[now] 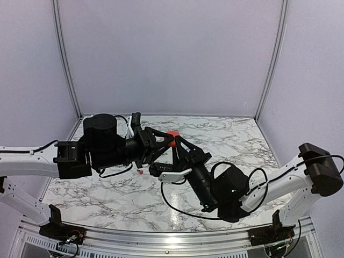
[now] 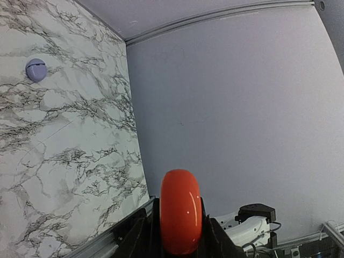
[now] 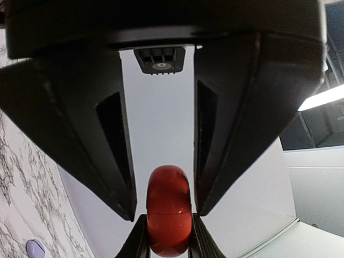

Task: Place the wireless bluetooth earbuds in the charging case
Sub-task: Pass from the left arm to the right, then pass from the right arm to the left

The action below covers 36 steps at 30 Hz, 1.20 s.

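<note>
The round red charging case (image 1: pixel 172 134) hangs on edge above the middle of the table, where the two arms meet. My right gripper (image 3: pixel 169 239) is shut on its lower part (image 3: pixel 169 215). My left gripper (image 2: pixel 181 228) straddles the same case (image 2: pixel 181 209) from the other side. In the right wrist view the left gripper's black fingers (image 3: pixel 115 161) stand a sliver off the case on both sides, so it is open. One tiny red earbud (image 1: pixel 138 171) lies on the marble under the left arm. No other earbud shows.
A small round lilac case (image 2: pixel 36 70) lies closed on the marble table (image 1: pixel 236 140), also low in the right wrist view (image 3: pixel 35 248). Grey walls close in the back and sides. Both arms' cables loop near the table's front.
</note>
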Motion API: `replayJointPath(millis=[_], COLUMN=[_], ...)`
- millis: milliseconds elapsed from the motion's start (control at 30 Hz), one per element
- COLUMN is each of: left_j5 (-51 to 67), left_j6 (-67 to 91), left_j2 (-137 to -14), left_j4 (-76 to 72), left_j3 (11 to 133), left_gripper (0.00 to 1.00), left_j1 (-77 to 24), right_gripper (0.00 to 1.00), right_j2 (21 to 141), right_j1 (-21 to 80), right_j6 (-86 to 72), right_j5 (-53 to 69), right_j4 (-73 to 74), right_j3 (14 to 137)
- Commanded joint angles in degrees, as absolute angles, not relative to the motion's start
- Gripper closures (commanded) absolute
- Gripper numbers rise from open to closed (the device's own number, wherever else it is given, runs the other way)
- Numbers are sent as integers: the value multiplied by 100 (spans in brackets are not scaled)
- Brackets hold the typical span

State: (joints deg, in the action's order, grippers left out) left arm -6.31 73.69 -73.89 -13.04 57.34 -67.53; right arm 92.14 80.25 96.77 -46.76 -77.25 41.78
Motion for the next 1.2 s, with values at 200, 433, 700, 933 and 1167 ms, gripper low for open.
replayJointPath(millis=[200,433,700,933,1167], left_j5=[-1379,-1940,-577,750,972], left_j6=[6610,4020,782,-688,-1318], left_j2=[-6805,-6073,-5613,-6002,-6016], left_j4=[-1424,-1417,-1103,-503,-650], left_j3=[5507,5474,5257,5515,5399], left_gripper=[23,1,1,8,24], left_j1=[-6794,-6715,-6718,-6922,-7075], right_gripper=[85,85,87,90,92], right_j2=[8435,7143,5724,5835,6088], right_j1=[8015,7996,7229,6918,6294], right_j6=[8641,6030,2788,1832,1048], right_j5=[-4553,-3660,-359,810,2112], right_j4=[-7105,-4810,-2120,-1317,-1345], right_j3=[4035,4014,4474,4866,4900])
